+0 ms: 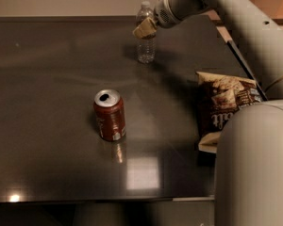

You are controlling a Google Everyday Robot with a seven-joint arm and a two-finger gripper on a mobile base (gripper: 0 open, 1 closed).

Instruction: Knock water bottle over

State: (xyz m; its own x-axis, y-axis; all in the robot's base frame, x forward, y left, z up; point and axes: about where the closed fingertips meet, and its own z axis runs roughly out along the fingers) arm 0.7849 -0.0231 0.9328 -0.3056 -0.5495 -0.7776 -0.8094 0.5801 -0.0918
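Jaws: can't tell if spread or pressed together. Gripper [145, 29] is at the shoulder of the small clear ribbed plastic water bottle [145, 51], which stands upright near the far side of the dark table [47, 79]. Risk: a low or weak push slides it w/o tipping.

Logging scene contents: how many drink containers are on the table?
2: clear plastic water bottle, far side, tool at its upper part; red-brown metal soda can, nearer, upright.
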